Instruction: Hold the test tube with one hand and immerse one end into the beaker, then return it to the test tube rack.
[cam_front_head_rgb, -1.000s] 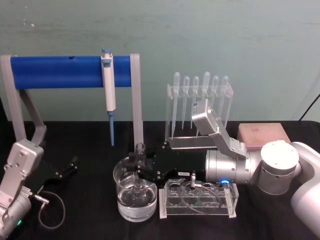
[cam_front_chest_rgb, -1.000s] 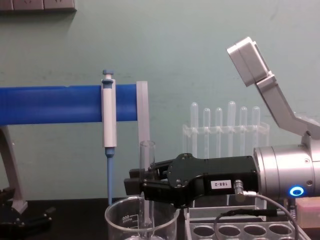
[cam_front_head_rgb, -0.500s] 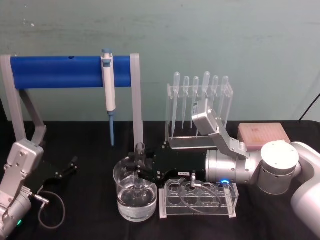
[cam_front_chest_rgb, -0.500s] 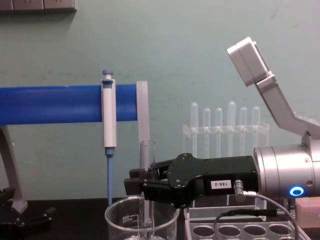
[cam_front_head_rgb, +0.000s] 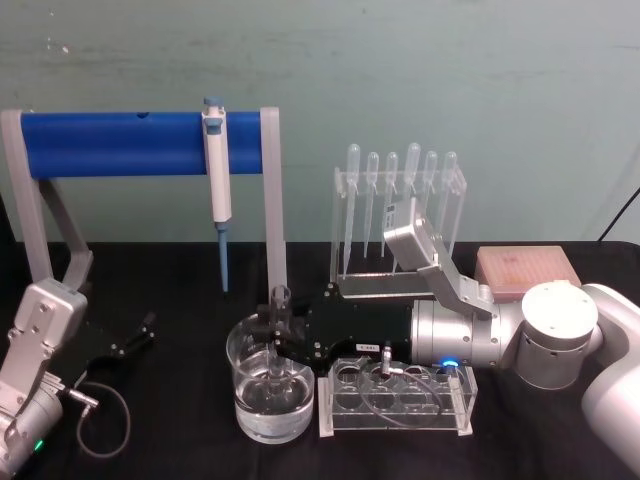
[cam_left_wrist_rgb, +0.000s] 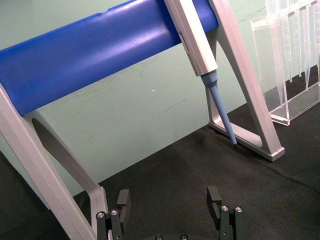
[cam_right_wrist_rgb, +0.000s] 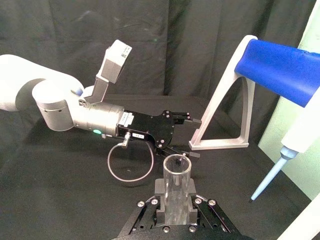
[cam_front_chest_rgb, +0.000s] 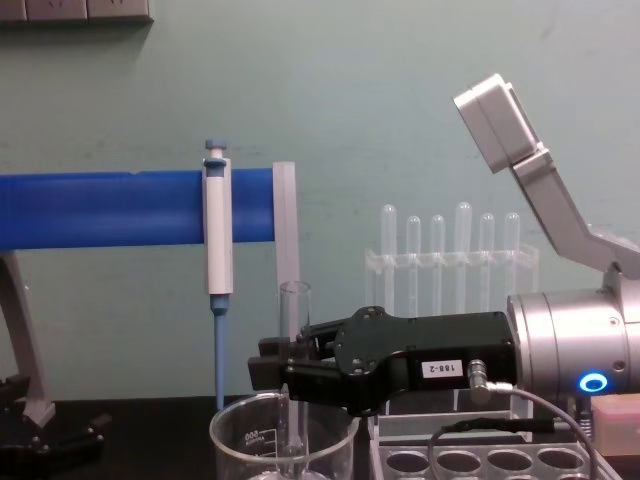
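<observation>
My right gripper (cam_front_head_rgb: 277, 338) is shut on the test tube (cam_front_head_rgb: 280, 312), a clear glass tube held upright over the beaker (cam_front_head_rgb: 268, 400). The tube's open rim stands above the fingers. Its lower end dips inside the beaker, which holds clear water. From the chest, the tube (cam_front_chest_rgb: 293, 312) rises out of the beaker (cam_front_chest_rgb: 250, 438) with the right gripper (cam_front_chest_rgb: 272, 372) clamped at mid-height. In the right wrist view the tube (cam_right_wrist_rgb: 176, 182) sits between the fingers (cam_right_wrist_rgb: 161, 216). My left gripper (cam_front_head_rgb: 135, 335) rests open on the table at the left; its fingers (cam_left_wrist_rgb: 123, 199) are spread with nothing between them.
A clear multi-hole rack (cam_front_head_rgb: 400, 398) stands right next to the beaker. Behind it is a rack of plastic pipettes (cam_front_head_rgb: 400, 200). A blue bar stand (cam_front_head_rgb: 120, 143) with a hanging pipettor (cam_front_head_rgb: 217, 180) spans the back left. A pink box (cam_front_head_rgb: 525, 268) sits at the right.
</observation>
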